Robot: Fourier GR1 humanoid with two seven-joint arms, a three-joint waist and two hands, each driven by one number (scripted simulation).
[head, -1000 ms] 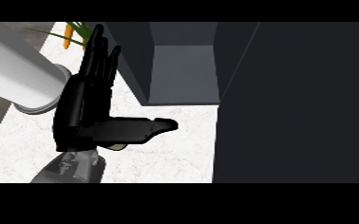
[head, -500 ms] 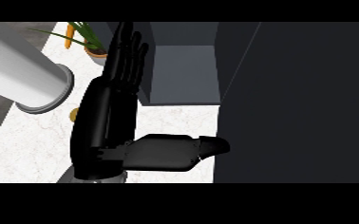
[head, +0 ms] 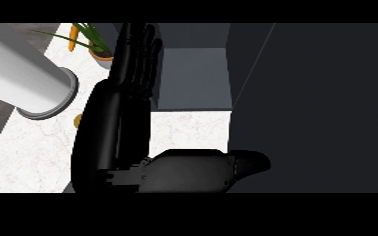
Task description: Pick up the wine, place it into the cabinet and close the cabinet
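My left hand fills the left middle of the head view, very close to the camera. It is open, with straight fingers pointing up over the left edge of the cabinet's grey opening and its thumb stretched to the right. The thumb's tip overlaps the left edge of a tall dark panel, apparently the cabinet's door; I cannot tell if they touch. No wine bottle shows; the hand hides part of the cabinet's inside. My right hand is out of view.
A pale grey cylinder slants in from the upper left. Behind it stand a potted plant and an orange item. A small yellow thing peeks out beside the hand. White marble counter lies before the cabinet.
The left hand has risen toward the camera and moved right, growing much larger. Its fingers now reach over the cabinet's edge and its thumb reaches the dark panel.
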